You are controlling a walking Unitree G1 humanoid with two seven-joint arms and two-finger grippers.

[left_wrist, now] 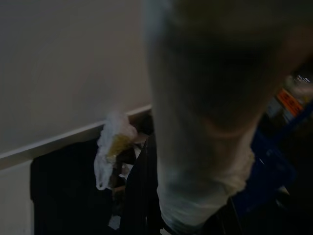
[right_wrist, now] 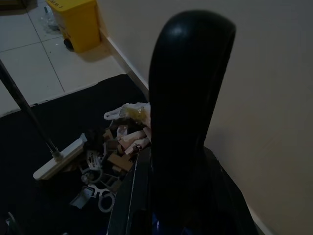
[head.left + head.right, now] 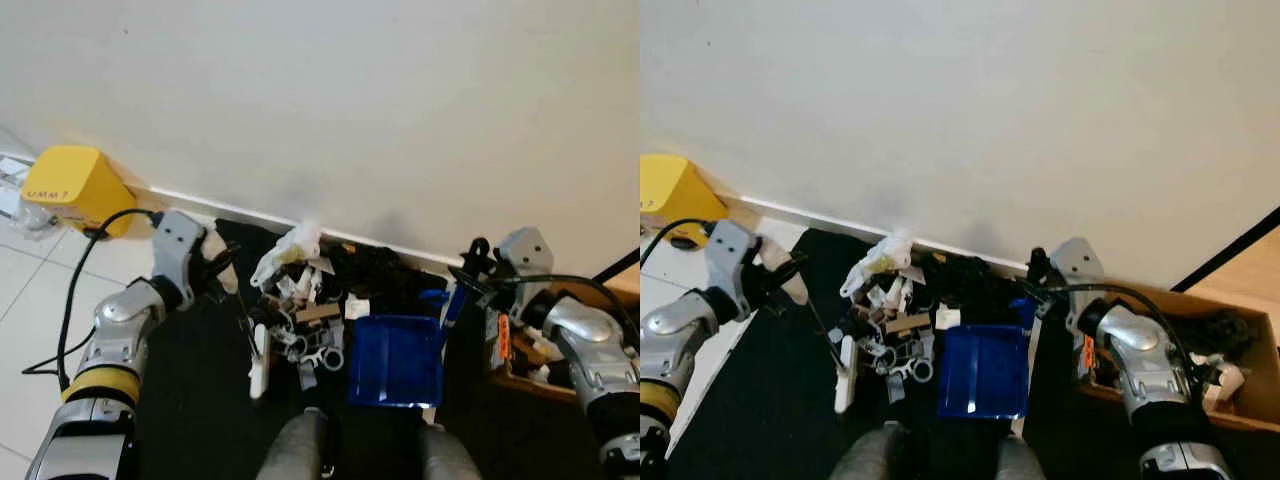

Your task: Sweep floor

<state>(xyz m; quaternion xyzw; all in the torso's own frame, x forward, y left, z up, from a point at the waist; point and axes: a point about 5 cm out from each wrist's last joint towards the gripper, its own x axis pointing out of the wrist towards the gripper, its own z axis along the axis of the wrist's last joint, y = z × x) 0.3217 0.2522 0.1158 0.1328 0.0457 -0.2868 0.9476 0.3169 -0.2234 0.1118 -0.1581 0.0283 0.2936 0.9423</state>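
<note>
Most of the mixed plastic-and-paper rubbish pile [image 3: 300, 310] is sitting on the black mat's wall edge, beside the blue plastic dustpan [image 3: 395, 360]. Left gripper [image 3: 215, 268] is pinching the thin-handled white broom [image 3: 258, 365]; right gripper [image 3: 470, 270] is clamping the dustpan's handle. Scooping looks left.

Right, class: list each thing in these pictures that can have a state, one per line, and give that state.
Broom: head on the dark mat beside the litter, thin handle held by the left gripper.
Dustpan: flat on the mat, nothing in it, handle at the right gripper.
Litter pile: loose on the mat, not yet in the dustpan.
Cardboard box: open, holding odds and ends.
</note>
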